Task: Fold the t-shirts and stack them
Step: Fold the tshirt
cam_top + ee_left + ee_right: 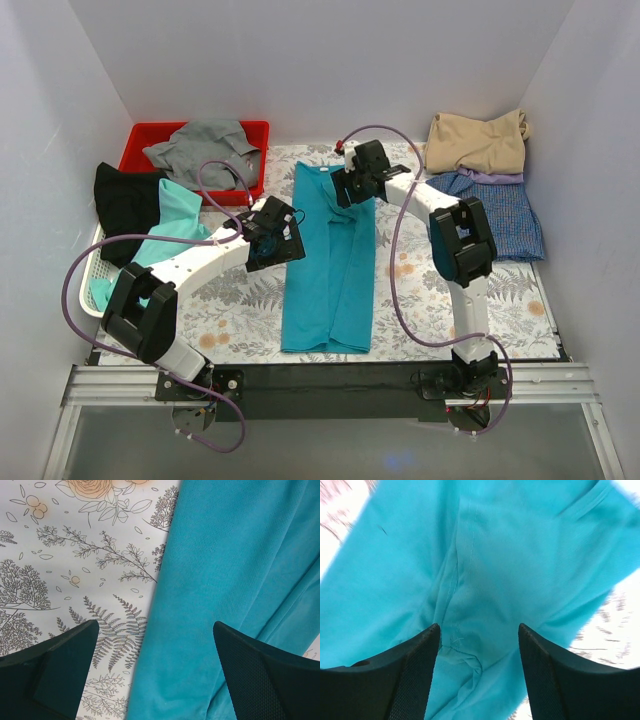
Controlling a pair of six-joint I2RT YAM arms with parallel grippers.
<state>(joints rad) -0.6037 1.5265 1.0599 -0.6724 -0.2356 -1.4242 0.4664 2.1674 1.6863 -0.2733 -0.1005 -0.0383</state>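
A teal-blue t-shirt lies folded into a long narrow strip down the middle of the floral table. My left gripper is open over the strip's left edge; in the left wrist view the cloth lies between the jaws, apart from them. My right gripper is open just above the strip's upper part, its jaws astride a seam and wrinkle. A tan shirt lies on a blue-purple checked one at the back right. A black shirt and a mint-green one hang over a basket at the left.
A red bin at the back left holds a grey garment. A white basket stands at the left edge. White walls close in the table on three sides. Purple cables loop from both arms.
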